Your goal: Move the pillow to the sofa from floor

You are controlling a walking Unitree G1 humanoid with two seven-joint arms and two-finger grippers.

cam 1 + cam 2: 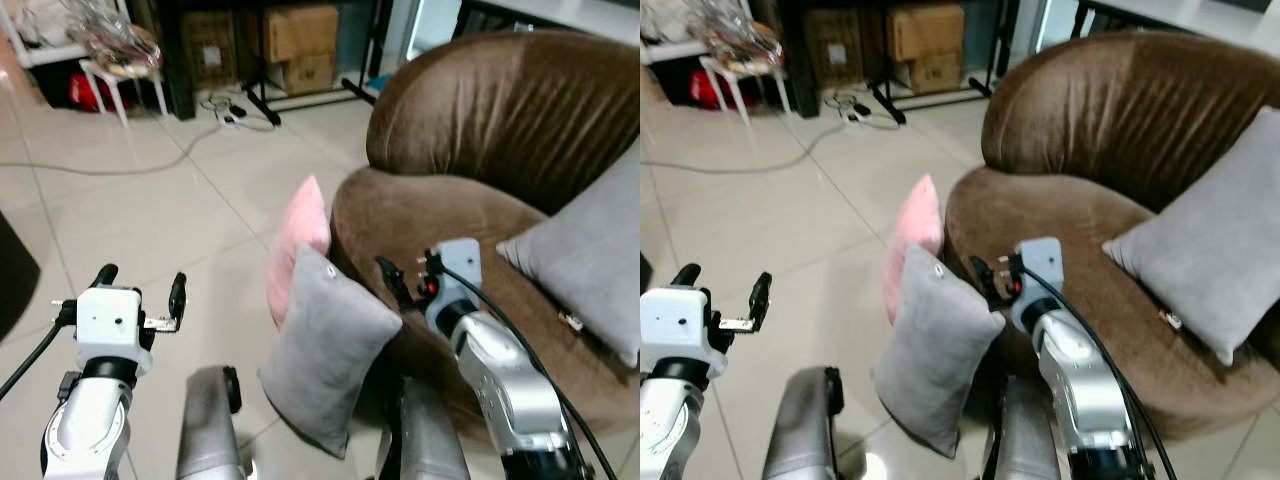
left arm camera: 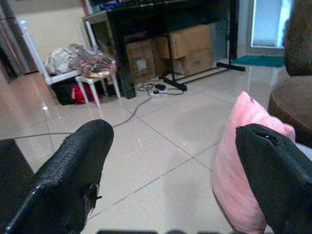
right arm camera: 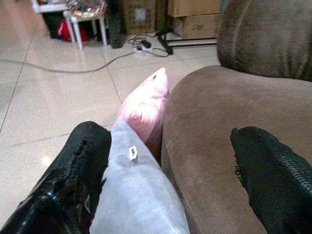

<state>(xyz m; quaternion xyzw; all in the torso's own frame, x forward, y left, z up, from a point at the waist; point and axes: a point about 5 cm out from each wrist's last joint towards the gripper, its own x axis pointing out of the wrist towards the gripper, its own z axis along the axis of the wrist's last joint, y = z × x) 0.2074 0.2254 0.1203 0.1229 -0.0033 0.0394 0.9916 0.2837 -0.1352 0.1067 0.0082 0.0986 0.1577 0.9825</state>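
Two pillows stood on the floor against a brown sofa.

A grey pillow leaned on the sofa, a pink pillow behind it. The right end effector hovered released above the grey pillow; the left end effector hung released over tiles.

No legible text, not even on the cardboard boxes.

Both eye views look forward and down from the head, sharing the brown sofa and two pillows leaning on it. The left wrist view faces low across the tiled floor toward cardboard boxes; the right wrist view sits close above the grey pillow
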